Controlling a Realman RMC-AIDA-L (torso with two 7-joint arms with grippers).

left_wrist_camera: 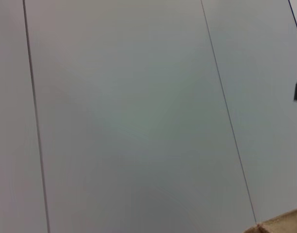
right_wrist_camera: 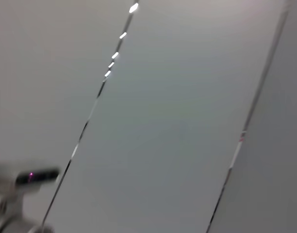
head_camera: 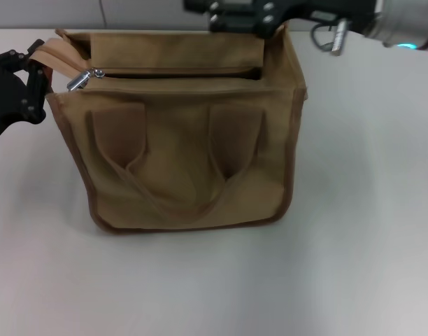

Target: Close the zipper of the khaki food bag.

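Head view: the khaki food bag [head_camera: 186,140] stands on the table [head_camera: 354,266], its zipper [head_camera: 172,73] open with the pull tab [head_camera: 80,80] at the left end. The left gripper [head_camera: 38,70] grips that end's fabric; the right gripper [head_camera: 242,17] sits behind the bag's rear edge, open and empty. If the left hold slips, the bag could slide rather than zip.

Plain white tabletop [head_camera: 354,231] fills the head view, pale grey wall strip [head_camera: 130,12] behind its far edge; wrist views show grey wall panels [left_wrist_camera: 129,121] with thin dark seams [left_wrist_camera: 228,116], bright glints along one seam [right_wrist_camera: 115,54]
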